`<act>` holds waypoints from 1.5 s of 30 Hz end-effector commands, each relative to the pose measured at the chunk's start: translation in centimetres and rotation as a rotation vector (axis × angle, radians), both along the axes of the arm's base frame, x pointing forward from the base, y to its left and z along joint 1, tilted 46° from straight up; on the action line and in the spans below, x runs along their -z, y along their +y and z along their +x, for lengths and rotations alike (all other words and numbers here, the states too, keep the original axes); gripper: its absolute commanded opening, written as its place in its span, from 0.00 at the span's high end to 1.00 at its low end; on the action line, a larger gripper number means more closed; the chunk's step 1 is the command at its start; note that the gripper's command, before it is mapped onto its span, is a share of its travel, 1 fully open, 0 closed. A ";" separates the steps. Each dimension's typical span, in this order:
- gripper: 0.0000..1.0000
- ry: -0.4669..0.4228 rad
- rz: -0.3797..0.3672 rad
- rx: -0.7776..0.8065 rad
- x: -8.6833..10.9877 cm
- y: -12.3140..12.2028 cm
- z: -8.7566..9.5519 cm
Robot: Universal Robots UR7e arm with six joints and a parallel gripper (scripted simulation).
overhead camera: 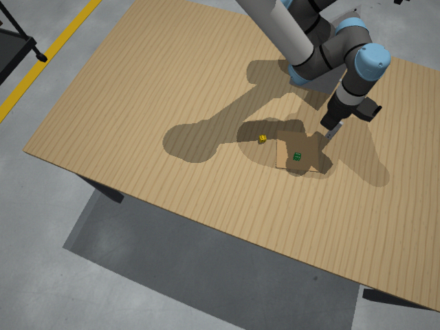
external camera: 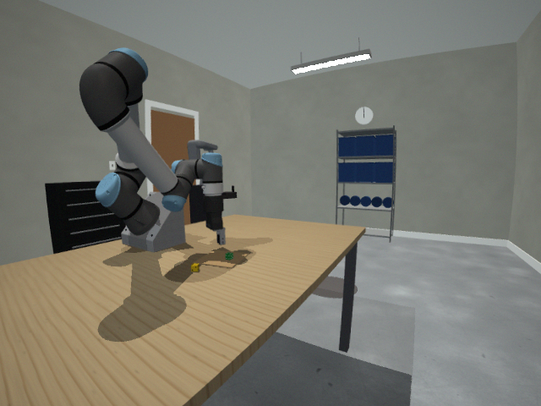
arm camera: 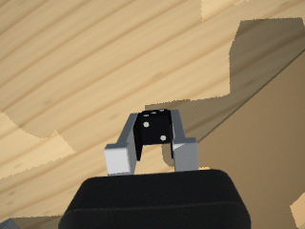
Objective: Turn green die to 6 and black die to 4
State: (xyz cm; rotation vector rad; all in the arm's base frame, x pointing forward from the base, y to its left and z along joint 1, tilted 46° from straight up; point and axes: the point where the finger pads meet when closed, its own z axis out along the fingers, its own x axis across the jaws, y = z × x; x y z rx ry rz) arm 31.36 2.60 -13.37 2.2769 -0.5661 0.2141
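My gripper (overhead camera: 328,136) (external camera: 221,242) (arm camera: 155,125) points down and is shut on the black die (arm camera: 155,131), slightly above the table beside the mat. In the wrist view the die's large face towards the palm shows two pips; a narrow strip of a side face shows several. The fingers hide the die in the top and exterior views. The thin brown mat (overhead camera: 280,156) (external camera: 218,264) (arm camera: 272,129) lies flat. The green die (overhead camera: 297,156) (external camera: 228,255) rests on it in shadow; its pips are too small to read surely. The yellow die (overhead camera: 262,138) (external camera: 195,267) sits on the table off the mat.
The wooden table (overhead camera: 149,117) (external camera: 244,315) carries everything. The arm's base (external camera: 168,231) stands at its back edge. The arm's shadows fall across the mat and both resting dice. The mat's edge runs close beside my fingers in the wrist view.
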 end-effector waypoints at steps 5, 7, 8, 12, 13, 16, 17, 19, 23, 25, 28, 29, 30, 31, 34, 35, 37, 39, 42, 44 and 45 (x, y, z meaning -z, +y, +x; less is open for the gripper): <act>0.60 -0.001 0.000 0.000 -1.6 1.6 0.1; 0.60 -0.001 0.000 0.000 -2.1 2.2 0.1; 0.60 -0.001 0.000 0.000 -2.4 2.4 0.1; 0.60 -0.001 0.000 0.000 -3.4 3.5 0.1; 0.60 -0.001 0.000 0.000 -3.6 3.8 0.1; 0.60 -0.001 0.000 0.000 -3.9 4.0 0.1; 0.60 -0.001 0.000 0.000 -4.1 4.3 0.1; 0.60 -0.001 0.000 0.000 -4.6 4.7 0.1; 0.60 -0.001 0.000 0.000 -5.2 5.5 0.2; 0.60 -0.001 0.000 0.000 -5.5 5.7 0.2; 0.60 -0.001 0.000 0.000 -5.7 6.0 0.2; 0.60 -0.001 0.000 0.000 -5.8 6.0 0.2; 0.60 -0.001 0.000 0.000 -5.8 6.1 0.2; 0.60 -0.001 0.000 0.000 -5.8 6.1 0.2; 0.60 -0.001 0.000 0.000 -5.8 6.1 0.2; 0.60 -0.001 0.000 0.000 -5.9 6.1 0.2; 0.60 -0.001 0.000 0.000 -5.9 6.1 0.2; 0.60 -0.001 0.000 0.000 -5.9 6.1 0.2; 0.60 -0.001 0.000 0.000 -5.9 6.1 0.2; 0.60 -0.001 0.000 0.000 -5.9 6.1 0.2; 0.60 -0.001 0.000 0.000 -5.9 6.1 0.2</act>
